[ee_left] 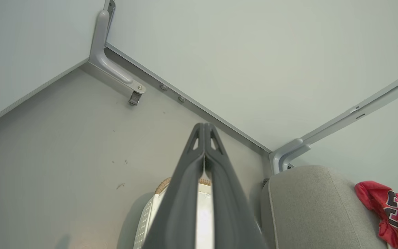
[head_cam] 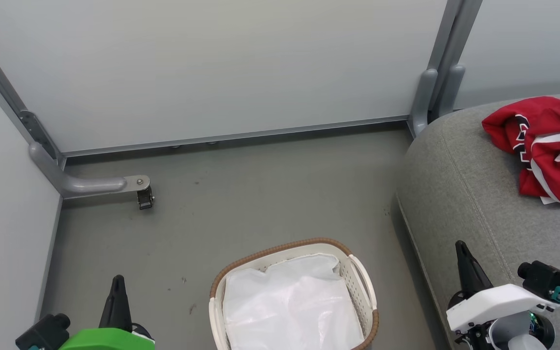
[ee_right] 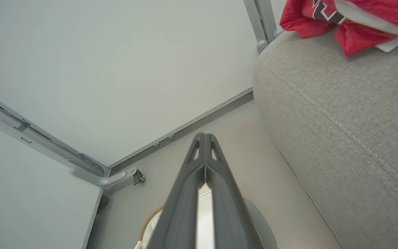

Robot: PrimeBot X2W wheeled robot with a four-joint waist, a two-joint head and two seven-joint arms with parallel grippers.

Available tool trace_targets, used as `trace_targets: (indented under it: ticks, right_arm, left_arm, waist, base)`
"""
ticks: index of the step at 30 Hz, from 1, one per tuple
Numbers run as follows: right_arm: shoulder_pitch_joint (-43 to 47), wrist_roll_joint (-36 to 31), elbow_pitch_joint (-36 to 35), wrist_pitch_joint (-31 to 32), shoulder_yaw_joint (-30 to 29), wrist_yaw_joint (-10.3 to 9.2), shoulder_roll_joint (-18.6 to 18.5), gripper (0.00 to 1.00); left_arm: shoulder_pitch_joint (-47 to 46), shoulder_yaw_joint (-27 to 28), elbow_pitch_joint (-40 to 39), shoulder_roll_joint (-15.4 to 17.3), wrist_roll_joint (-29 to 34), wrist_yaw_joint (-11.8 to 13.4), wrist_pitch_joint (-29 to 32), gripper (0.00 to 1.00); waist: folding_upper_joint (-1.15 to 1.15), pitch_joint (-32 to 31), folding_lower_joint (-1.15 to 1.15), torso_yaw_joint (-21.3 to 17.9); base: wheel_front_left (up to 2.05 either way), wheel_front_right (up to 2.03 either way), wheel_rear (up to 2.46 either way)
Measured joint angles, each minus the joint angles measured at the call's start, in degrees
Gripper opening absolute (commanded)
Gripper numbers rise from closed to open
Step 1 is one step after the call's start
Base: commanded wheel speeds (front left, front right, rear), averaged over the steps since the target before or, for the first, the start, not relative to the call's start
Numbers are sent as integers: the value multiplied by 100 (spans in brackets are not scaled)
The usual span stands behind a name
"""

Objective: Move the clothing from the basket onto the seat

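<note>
Left pincer [head_cam: 118,279] and right pincer [head_cam: 461,245] are pressed together, empty; red clothing [head_cam: 547,146] on the seat [head_cam: 455,189] looks limp and light, best pinched at a fold.

The head view looks steeply down onto the grey floor [head_cam: 260,204], with the oval white perforated plastic basket with brown woven rim [head_cam: 280,249] at its bottom edge. Both wrist views sit lower, facing the pale wall panels [ee_left: 254,52]. All three share the rounded edge of the large grey fabric seat [head_cam: 455,194] and the red white-trimmed clothing [head_cam: 552,141].
</note>
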Motion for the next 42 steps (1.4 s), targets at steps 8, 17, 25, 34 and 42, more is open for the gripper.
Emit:
trace_targets:
  ticks: [8,17,25,34,42]
  right_arm:
    - [-18,673,-34,168,-82,0,-1,0]
    - [-65,1352,-69,345,-159,0,-4,0]
    - [-80,1914,-99,499,-227,0,-8,0]
    - [-106,2555,-133,661,-303,-1,-12,0]
    - [-130,3038,-158,787,-359,-1,-15,0]
  left_arm:
    - [-94,73,-30,0,-597,-32,172,0]
    - [-197,165,-52,0,-1177,-53,353,0]
    - [-282,232,-71,0,-1681,-85,499,0]
    - [-366,313,-91,0,-2227,-100,659,0]
    - [-427,377,-102,0,-2638,-114,792,0]
  waist:
    - [0,-1,0,-15]
    - [0,-1,0,-33]
    - [0,-2,0,-48]
    - [0,-3,0,-67]
    - [0,-3,0,-82]
  base:
    - [0,0,0]
    - [0,0,0]
    - [0,0,0]
    - [0,0,0]
    - [0,0,0]
